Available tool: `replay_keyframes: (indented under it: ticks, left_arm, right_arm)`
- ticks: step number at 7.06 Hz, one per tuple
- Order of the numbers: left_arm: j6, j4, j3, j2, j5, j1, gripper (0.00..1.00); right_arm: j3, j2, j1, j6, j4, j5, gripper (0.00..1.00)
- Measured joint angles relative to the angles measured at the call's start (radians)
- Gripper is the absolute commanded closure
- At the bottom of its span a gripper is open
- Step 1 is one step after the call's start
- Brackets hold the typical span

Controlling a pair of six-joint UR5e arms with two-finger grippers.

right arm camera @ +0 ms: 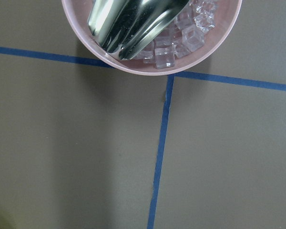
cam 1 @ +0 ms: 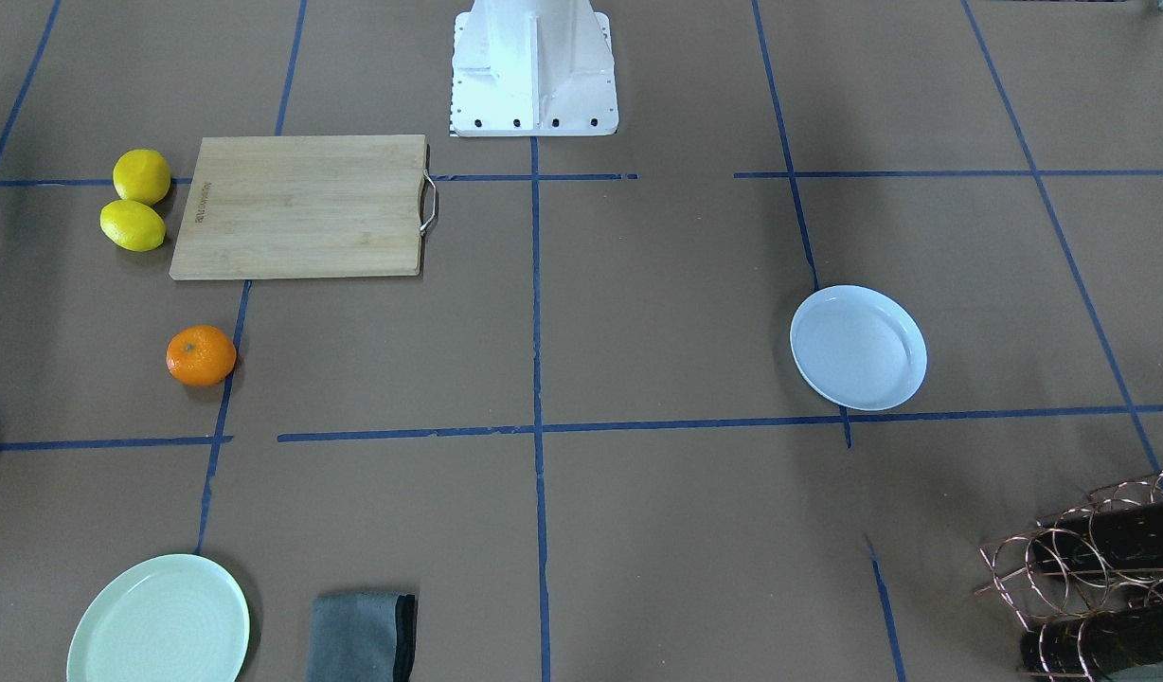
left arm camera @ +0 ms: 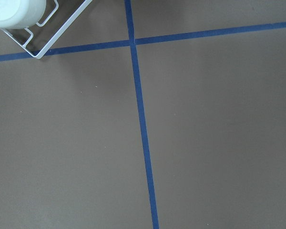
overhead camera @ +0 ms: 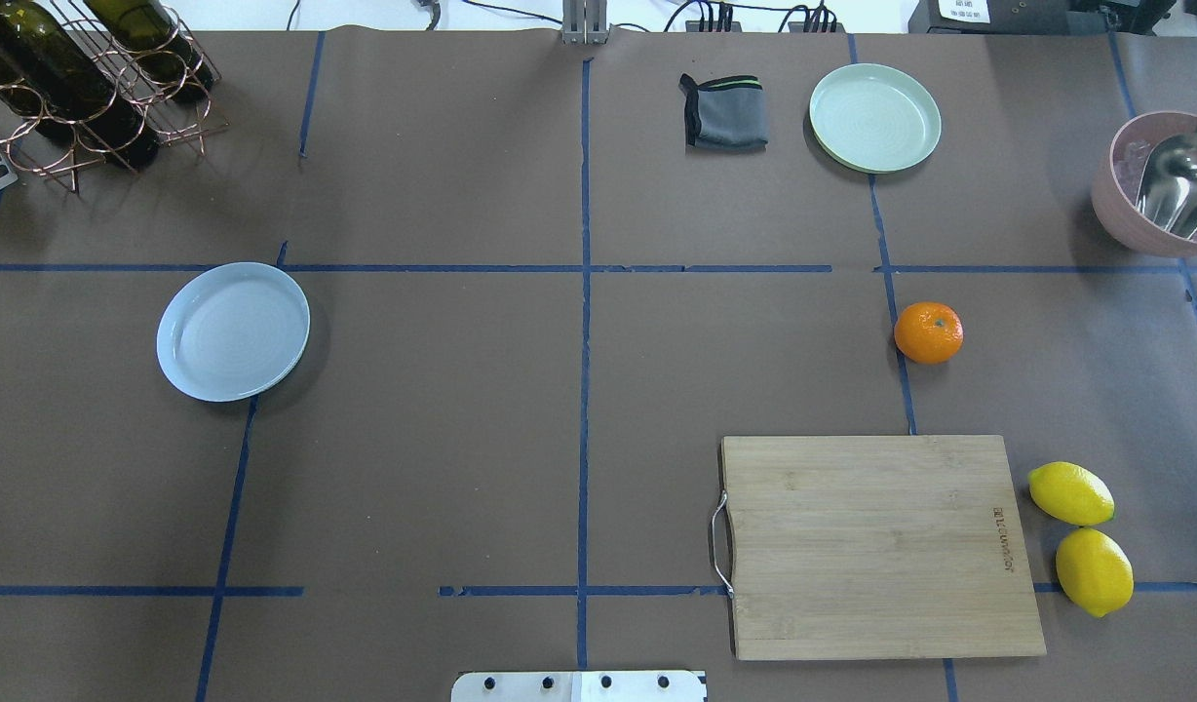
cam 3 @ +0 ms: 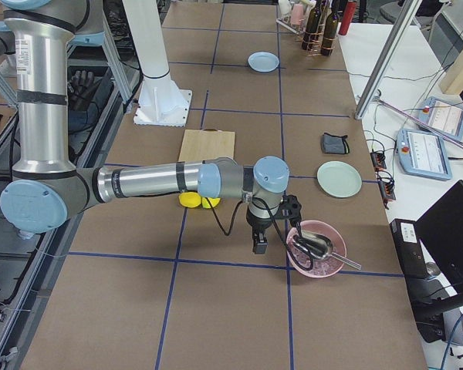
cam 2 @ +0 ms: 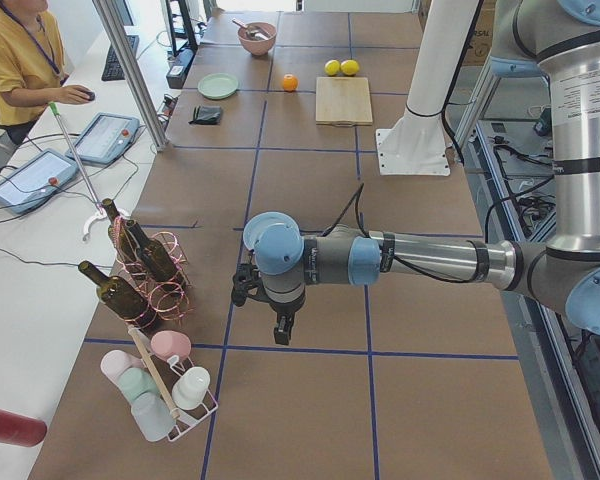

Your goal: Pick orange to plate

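The left gripper [cam 2: 280,335] hangs point-down at mid-frame of the left side view, over bare brown paper; how far its jaws stand apart cannot be told. The right gripper [cam 3: 259,247] hangs likewise at the centre of the right side view, just beside a pink bowl [overhead camera: 1113,200]; its jaw opening cannot be told either. The bowl holds clear ice cubes [right arm camera: 181,40] and a metal scoop [right arm camera: 128,24].

In the overhead view the orange [overhead camera: 928,332] sits right of centre, touching a blue tape line, between a pale green plate [overhead camera: 874,117] at the top and a wooden cutting board [overhead camera: 871,546] at lower right. The plate [overhead camera: 233,331] lies at middle left, well apart from the orange. A copper wire rack [overhead camera: 33,146] at upper left holds dark bottles [overhead camera: 43,68]. The board bears small printed lettering at its right end, too small to read; two lemons [overhead camera: 1071,493] lie just beside that end.
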Motion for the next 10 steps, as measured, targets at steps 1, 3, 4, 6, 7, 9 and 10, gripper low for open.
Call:
replay_keyframes:
  ticks: [1,3,4,6,7,9,10]
  left_arm:
    - [0.007,-0.001,-0.010,-0.001,0.000,0.000,0.00]
    - [0.018,-0.007,-0.028,-0.004,0.011,0.004,0.00]
    - [0.009,-0.012,-0.030,-0.008,0.011,0.006,0.00]
    - [-0.004,-0.073,-0.015,-0.007,-0.029,0.011,0.00]
    - [-0.028,-0.132,-0.009,-0.009,-0.085,0.032,0.00]
    - [-0.312,-0.376,0.038,-0.049,-0.124,0.195,0.00]
    - [-0.519,-0.509,0.081,-0.083,-0.099,0.297,0.02]
  right_arm:
    - [0.001,-0.004,0.000,0.000,0.001,0.003,0.00]
    - [0.003,-0.004,-0.001,0.005,0.001,0.005,0.00]
    - [0.004,-0.002,-0.003,0.008,0.001,0.006,0.00]
    - [0.003,0.003,-0.011,0.013,0.001,0.034,0.00]
    - [0.003,0.003,-0.013,0.014,0.001,0.057,0.00]
    - [0.001,0.004,-0.015,0.014,0.001,0.075,0.00]
    - [0.000,0.004,-0.015,0.013,0.001,0.077,0.00]
